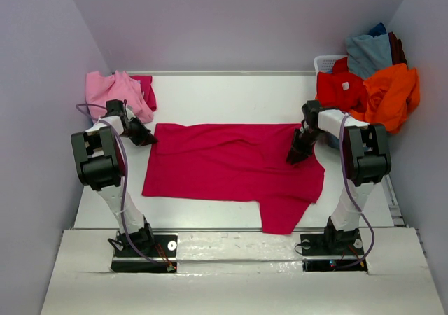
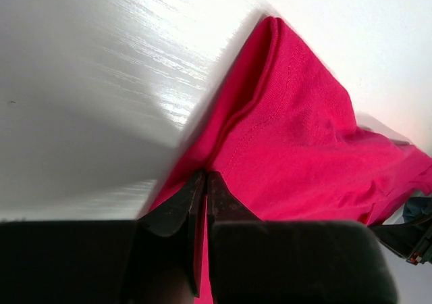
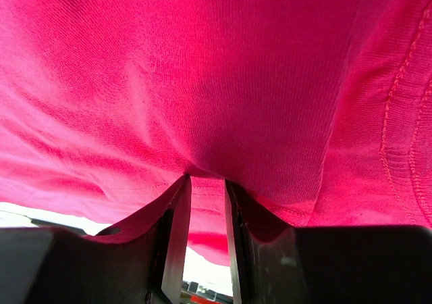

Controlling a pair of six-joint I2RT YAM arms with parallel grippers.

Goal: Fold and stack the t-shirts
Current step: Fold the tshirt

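Lying spread flat across the middle of the desk (image 1: 231, 98), the crimson t-shirt (image 1: 224, 164) has one sleeve trailing toward the near edge. The left gripper (image 1: 143, 136) sits at its far left corner, jaws almost pressed together with the hem pinched between them. The right gripper (image 1: 295, 155) is slightly open on the same shirt near its far right corner. A light pink t-shirt (image 1: 112, 89) lies crumpled at the far left; a red t-shirt (image 1: 338, 89) and an orange t-shirt (image 1: 392, 94) heap over a basket (image 1: 325, 63) at the far right.
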